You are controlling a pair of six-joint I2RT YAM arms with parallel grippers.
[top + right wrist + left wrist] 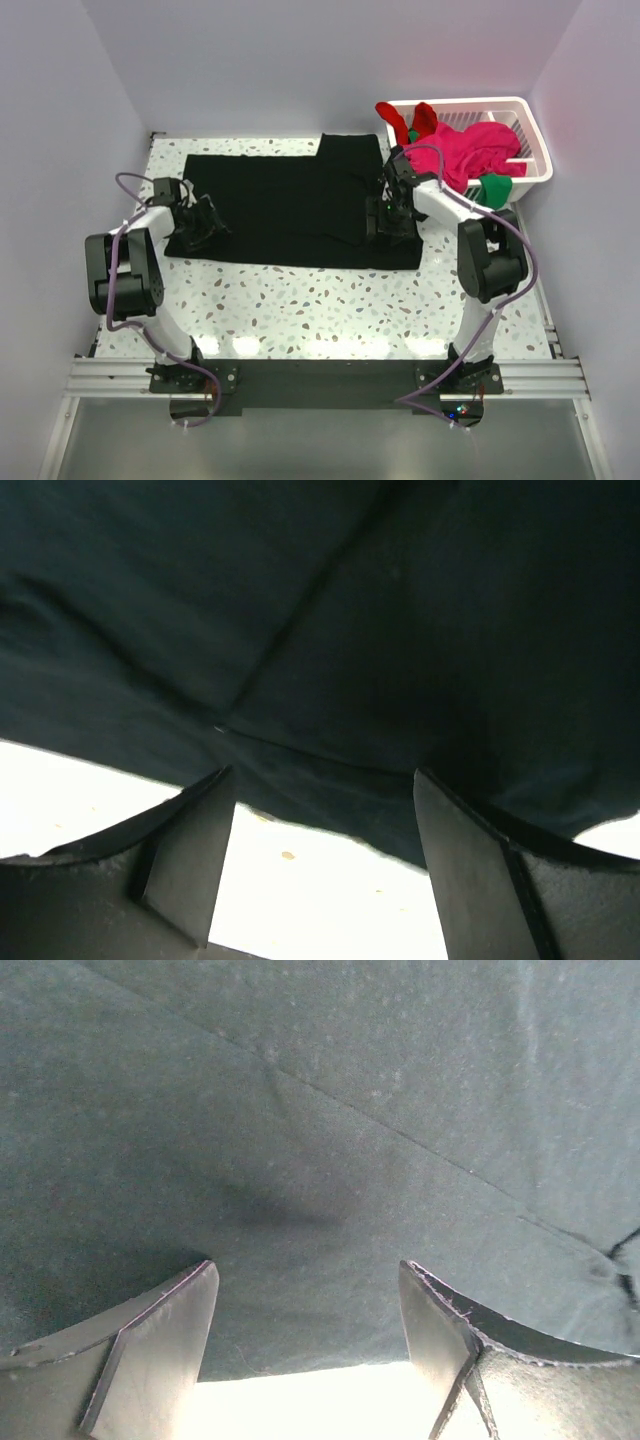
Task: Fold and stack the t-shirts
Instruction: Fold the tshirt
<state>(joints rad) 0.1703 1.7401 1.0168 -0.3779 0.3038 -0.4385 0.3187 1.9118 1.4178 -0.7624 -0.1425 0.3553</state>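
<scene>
Where the white speckled tabletop (pixel 330 300) meets the plain pale walls (pixel 300 60), you see the large black t-shirt (pixel 290 205) spread flat across its far half; your left end effector (pixel 205 222) sits over the shirt's left edge, jaws wide apart, nothing between them; your right end effector (pixel 385 218) sits over its right near part, likewise open and empty; the white slatted basket (pixel 535 140) in the far right corner holds a magenta shirt (pixel 470 150) and a red shirt (pixel 400 115), a green shirt (pixel 495 188) showing at its near side; a metal rail (pixel 530 378) runs along the near edge.
</scene>
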